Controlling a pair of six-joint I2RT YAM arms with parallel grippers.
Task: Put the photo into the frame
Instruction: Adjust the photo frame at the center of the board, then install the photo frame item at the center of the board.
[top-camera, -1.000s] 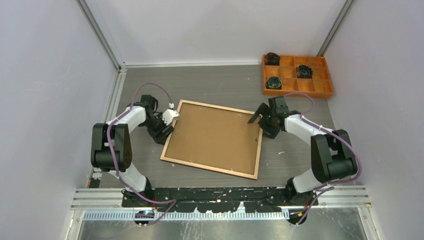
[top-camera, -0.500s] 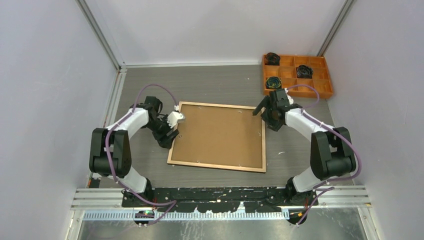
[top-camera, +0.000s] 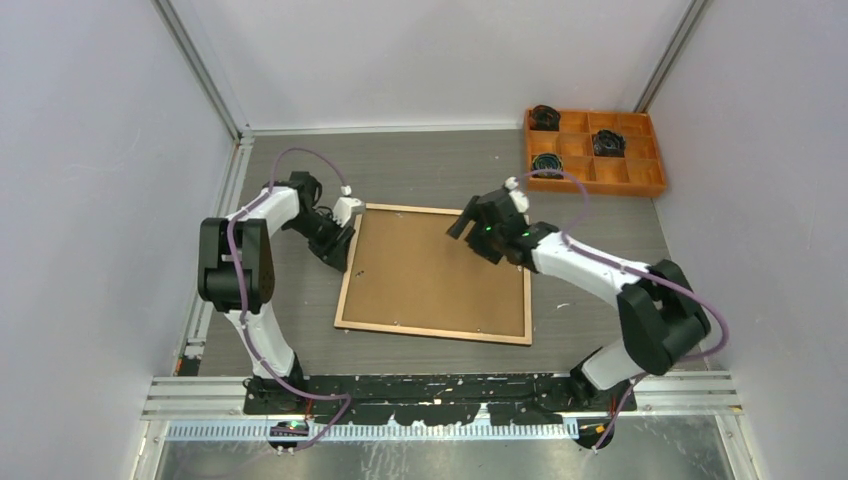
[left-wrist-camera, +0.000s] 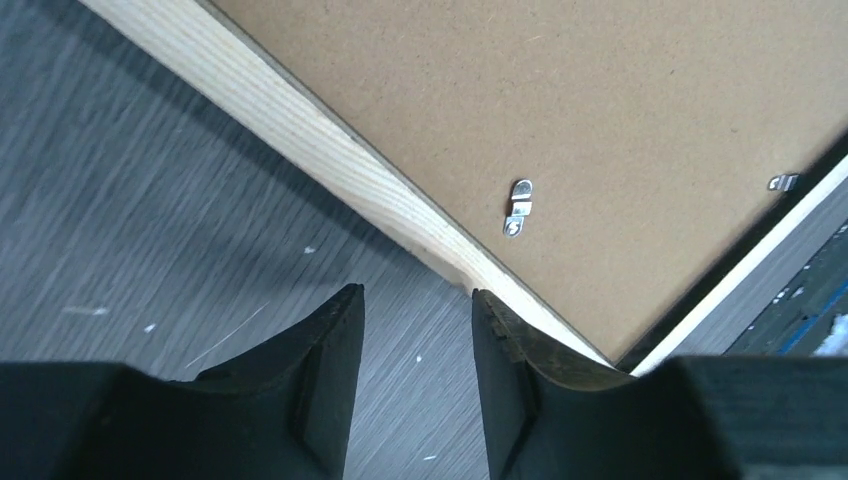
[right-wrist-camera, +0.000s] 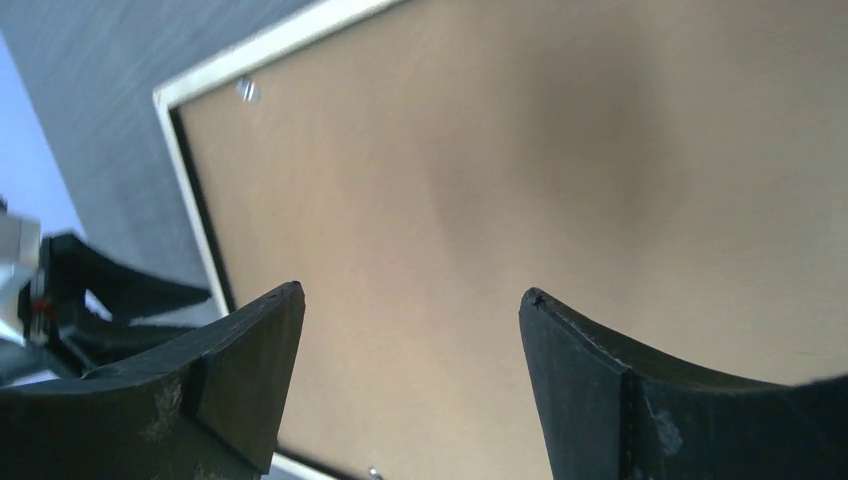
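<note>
The frame (top-camera: 430, 333) lies back up on the table, its light wood rim around a plain brown backing panel (top-camera: 430, 280). The photo is out of view. My left gripper (top-camera: 338, 245) sits low at the frame's far left side, open. In the left wrist view my left gripper (left-wrist-camera: 415, 295) has only bare table between its fingers, and its right fingertip (left-wrist-camera: 490, 310) is against the wood rim (left-wrist-camera: 330, 160). My right gripper (top-camera: 462, 226) hovers over the panel's far right part. My right gripper (right-wrist-camera: 412, 292) is wide open above the brown panel (right-wrist-camera: 520, 160), holding nothing.
An orange compartment tray (top-camera: 600, 188) with dark rolls stands at the far right. Small metal clips (left-wrist-camera: 518, 207) sit along the panel's edge. Grey walls close in both sides. The rail with the arm bases runs along the near edge.
The frame turned to lie squarer and then stayed put. My right gripper has swung left over the panel. My left gripper has moved toward the far left corner and narrowed.
</note>
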